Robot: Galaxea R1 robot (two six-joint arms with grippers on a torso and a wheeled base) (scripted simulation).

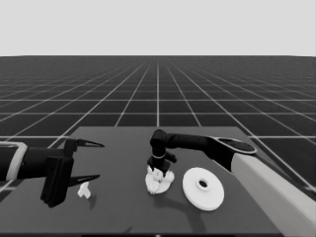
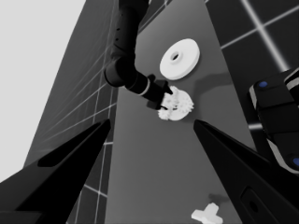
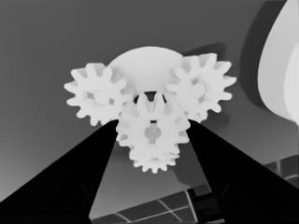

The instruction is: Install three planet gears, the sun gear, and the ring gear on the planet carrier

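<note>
Four small gears show in the right wrist view: two sit side by side on the smaller round part (image 3: 145, 63), one to the left (image 3: 99, 97) and one to the right (image 3: 202, 87), a third (image 3: 152, 163) lies lower with only its teeth showing, and the fourth gear (image 3: 153, 127) is pinched between the right gripper's (image 3: 152, 135) two fingers, directly over that third one and in front of the part's centre hole. The fingers press against this gear's teeth on both sides.

From the head view the right gripper (image 1: 158, 170) points down onto the smaller round part (image 1: 159, 182) near the middle of the desk (image 1: 123, 148), but the gears blur into one white cluster there. The larger round part (image 1: 203, 188) lies flat just beside it, on the right, apart from it.

The left gripper (image 1: 88, 160) waits over the desk's left end, fingers spread wide with nothing between them. A thin white piece (image 1: 84, 190) lies on the desk near its lower finger; the left wrist view shows it (image 2: 208, 215) lying clear of the fingers.
</note>
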